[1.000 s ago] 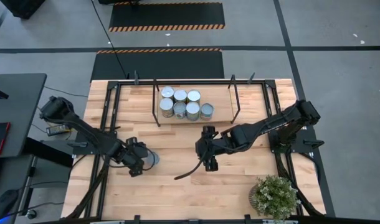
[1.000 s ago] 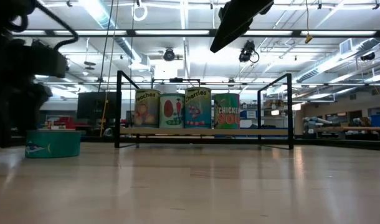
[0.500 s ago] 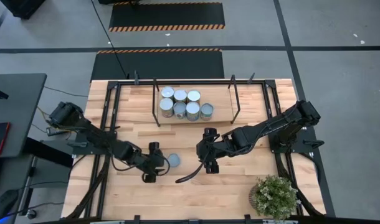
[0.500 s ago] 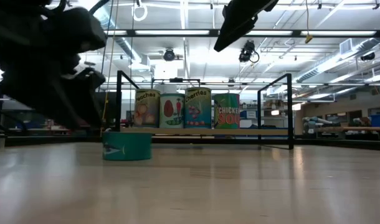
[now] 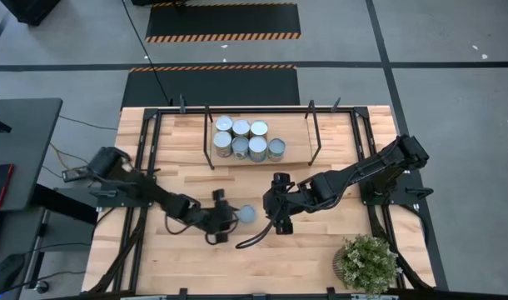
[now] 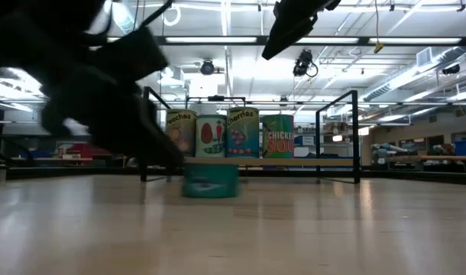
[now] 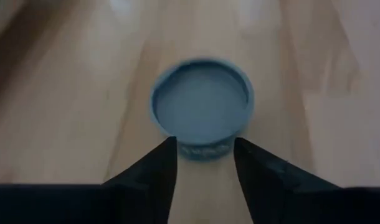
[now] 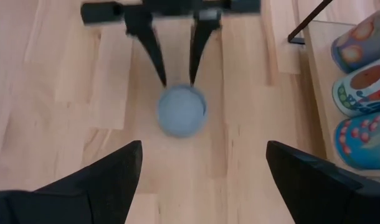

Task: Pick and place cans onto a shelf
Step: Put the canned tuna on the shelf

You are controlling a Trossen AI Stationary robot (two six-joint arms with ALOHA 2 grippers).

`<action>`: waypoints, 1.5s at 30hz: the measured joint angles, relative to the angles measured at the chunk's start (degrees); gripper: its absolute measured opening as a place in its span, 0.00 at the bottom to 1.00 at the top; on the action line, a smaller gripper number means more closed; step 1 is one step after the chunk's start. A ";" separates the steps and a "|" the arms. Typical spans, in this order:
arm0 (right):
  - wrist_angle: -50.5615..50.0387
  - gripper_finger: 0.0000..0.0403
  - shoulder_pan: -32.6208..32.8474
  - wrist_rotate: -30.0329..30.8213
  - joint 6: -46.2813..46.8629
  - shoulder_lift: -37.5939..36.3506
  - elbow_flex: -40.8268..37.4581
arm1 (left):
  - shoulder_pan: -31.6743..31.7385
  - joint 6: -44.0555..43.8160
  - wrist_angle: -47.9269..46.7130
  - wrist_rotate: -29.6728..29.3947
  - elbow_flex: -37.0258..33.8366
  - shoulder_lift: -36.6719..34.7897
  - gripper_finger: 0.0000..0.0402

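Note:
A low teal can with a blue-grey top [image 5: 247, 214] stands upright on the tabletop near the middle; it also shows in the low view [image 6: 210, 182]. My left gripper [image 5: 231, 218] is low on the can's left side, its fingers a narrow gap apart [image 7: 204, 146]. My right gripper [image 5: 276, 218] hangs wide open and empty [image 8: 204, 144] above the table just right of the can. The shelf [image 5: 291, 156] at the table's far middle holds several upright cans [image 5: 244, 140]. My left gripper touches the can's side wall [image 7: 202, 149], on the side facing the table's left, with its two fingertips [image 7: 168, 148]. The gap between them is narrower than the can. The fingers slant down and come from the table's left. The can stands upright on the table.
A potted plant [image 5: 368, 262] stands at the near right corner. A dark cable [image 5: 252, 237] hangs in the air from my right gripper. Black rod uprights [image 5: 314, 133] frame the shelf. Bare wood lies between the can and the shelf.
My left gripper has gone toward the table's right edge, staying low, and the teal can has slid upright along the table in front of it, from the left part to near the middle, close to my right gripper.

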 joint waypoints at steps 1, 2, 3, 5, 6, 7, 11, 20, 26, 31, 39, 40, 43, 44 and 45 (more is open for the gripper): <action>-0.01 0.87 0.00 0.12 -0.78 0.00 0.00 | 0.75 2.43 3.05 -0.19 0.68 1.58 0.40; -0.15 0.87 0.00 0.20 -1.50 0.00 0.00 | 1.53 4.24 4.51 -0.85 1.39 2.47 0.38; -0.53 0.87 0.00 0.16 -2.11 0.00 0.00 | 2.31 5.97 5.36 -1.40 2.43 3.12 0.37; -2.94 0.87 0.00 0.14 -2.61 0.00 -0.02 | 3.57 8.96 4.81 -1.11 4.34 3.38 0.34; -4.16 0.87 0.00 0.02 -2.69 0.00 -0.02 | 4.01 10.19 3.79 -0.61 4.95 3.26 0.33; -5.12 0.87 0.00 -0.16 -2.72 0.00 -0.02 | 4.29 10.64 2.61 -0.08 5.41 3.22 0.32; -6.36 0.87 0.00 -1.84 -2.57 0.19 -0.02 | 4.46 10.93 -0.51 2.74 6.65 3.22 0.31; -3.93 0.87 0.96 -3.57 -0.65 0.22 -0.02 | 4.27 7.42 -4.52 6.78 6.63 3.69 0.30; -3.76 0.87 1.03 -3.56 -1.07 0.22 -0.02 | 5.79 4.21 4.75 3.78 6.65 9.24 0.30; -7.00 0.87 0.89 -3.31 -2.66 0.22 -0.02 | 8.04 9.60 14.13 4.21 11.32 14.55 0.30; -3.33 0.87 -1.50 -3.10 0.99 0.17 -6.25 | 7.49 12.15 1.68 6.00 16.84 11.79 0.30; -1.34 0.87 -1.73 -3.12 1.87 0.17 -7.86 | 7.06 11.75 -0.57 5.89 16.69 10.88 0.30; 3.44 0.87 -2.10 -3.10 5.21 0.22 -11.83 | 5.70 9.35 -4.17 5.57 15.81 8.64 0.30; 4.62 0.87 -2.14 -2.92 6.31 0.22 -12.59 | 5.22 8.55 -5.27 5.55 15.26 7.71 0.30; 6.14 0.87 -2.14 -2.36 7.35 0.22 -13.23 | 4.73 7.57 -6.29 5.57 15.10 7.12 0.30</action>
